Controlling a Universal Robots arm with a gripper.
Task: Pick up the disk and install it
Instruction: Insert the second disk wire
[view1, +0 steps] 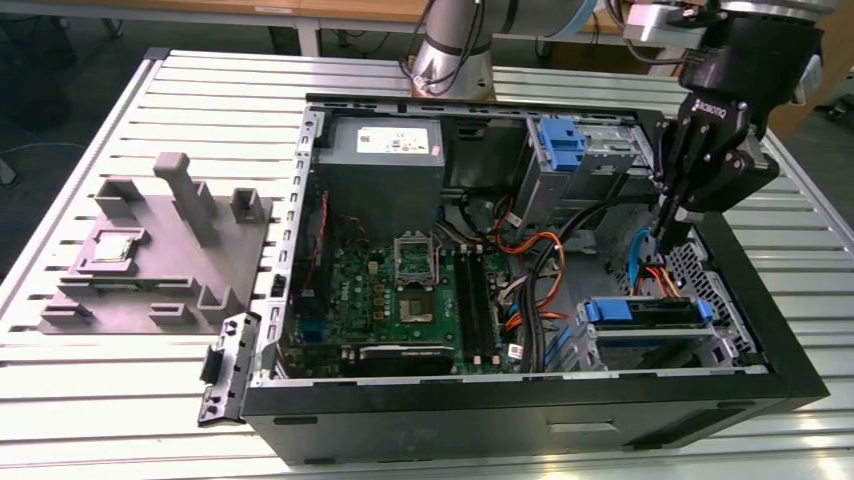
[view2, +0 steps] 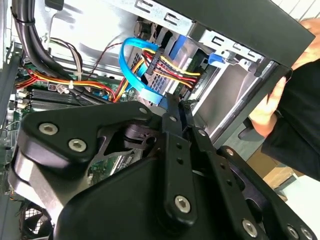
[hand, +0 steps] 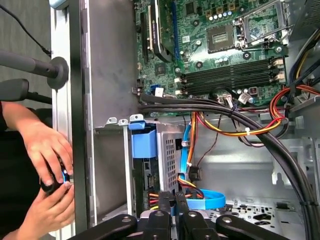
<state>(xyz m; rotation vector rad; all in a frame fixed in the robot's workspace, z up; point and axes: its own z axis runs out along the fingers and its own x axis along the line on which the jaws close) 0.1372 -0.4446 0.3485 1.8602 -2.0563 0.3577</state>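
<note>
The disk (view1: 646, 312) sits in the lower drive bay at the case's front corner on the exterior view's right, its blue rail end facing into the case. In the first wrist view, the disk (hand: 151, 175) stands edge-on behind a blue tab (hand: 143, 142). My gripper (view1: 663, 232) hangs above and behind it inside the case, with its fingers nearly closed and nothing visible between them. Its tips (hand: 174, 198) rest beside the blue data cable (hand: 205, 202) and the red-yellow power leads (view2: 172, 75) at the disk's back end. The gripper (view2: 169, 100) points at that plug cluster.
A person's hands (hand: 45, 165) hold a small black object just outside the case wall (hand: 80, 125). Thick black cables (hand: 240, 122) cross above the bay. The motherboard (view1: 400, 290) fills the case floor, and an upper bay holds a blue bracket (view1: 561, 140). A grey fixture (view1: 147, 250) stands on the exterior view's left.
</note>
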